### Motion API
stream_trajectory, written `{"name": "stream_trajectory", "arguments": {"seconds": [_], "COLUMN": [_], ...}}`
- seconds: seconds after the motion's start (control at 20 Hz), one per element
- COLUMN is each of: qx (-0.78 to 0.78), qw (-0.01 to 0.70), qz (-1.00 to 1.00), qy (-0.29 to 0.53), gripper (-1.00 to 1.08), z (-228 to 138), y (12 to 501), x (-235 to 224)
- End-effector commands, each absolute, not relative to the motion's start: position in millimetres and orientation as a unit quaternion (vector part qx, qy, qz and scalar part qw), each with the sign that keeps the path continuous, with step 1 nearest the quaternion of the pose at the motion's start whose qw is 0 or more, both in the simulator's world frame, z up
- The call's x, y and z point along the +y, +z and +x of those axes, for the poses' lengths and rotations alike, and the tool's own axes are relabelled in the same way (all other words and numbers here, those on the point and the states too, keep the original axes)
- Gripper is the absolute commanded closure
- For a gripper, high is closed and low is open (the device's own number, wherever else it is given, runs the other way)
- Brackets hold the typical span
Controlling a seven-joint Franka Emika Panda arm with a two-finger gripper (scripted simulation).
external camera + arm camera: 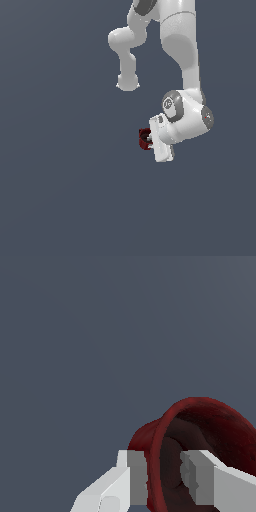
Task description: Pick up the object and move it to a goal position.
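On the exterior view's left of the white arm's wrist, the dark red cup [145, 138] sits against the tool [150, 140]. The wrist view shows the tool [164, 476] pinching the cup's [210, 426] rim, one finger [136, 476] outside the wall and the other [197, 478] inside the hollow. The grasp looks made, so the carrying step seems in hand. Next comes a steady move to the goal, which no view shows. No readable writing.
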State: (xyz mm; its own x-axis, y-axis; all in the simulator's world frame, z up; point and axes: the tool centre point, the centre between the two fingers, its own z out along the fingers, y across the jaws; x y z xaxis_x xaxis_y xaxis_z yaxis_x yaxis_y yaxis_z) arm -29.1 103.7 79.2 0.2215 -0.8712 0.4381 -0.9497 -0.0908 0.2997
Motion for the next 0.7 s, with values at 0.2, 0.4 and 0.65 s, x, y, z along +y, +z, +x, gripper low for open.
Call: {"name": "stream_trajectory", "arguments": {"seconds": [0.2, 0.4, 0.65], "qx": [-0.620, -0.620, -0.620], "qw": [0.265, 0.265, 0.265], "qz": [0.735, 0.735, 0.735], "qy": [0.074, 0.074, 0.074], "gripper": [1.08, 1.08, 1.08], "z": [-28.5, -28.3, -27.6], "y": [102.9, 131.6, 180.1], "x": [109.0, 115.4, 126.3]}}
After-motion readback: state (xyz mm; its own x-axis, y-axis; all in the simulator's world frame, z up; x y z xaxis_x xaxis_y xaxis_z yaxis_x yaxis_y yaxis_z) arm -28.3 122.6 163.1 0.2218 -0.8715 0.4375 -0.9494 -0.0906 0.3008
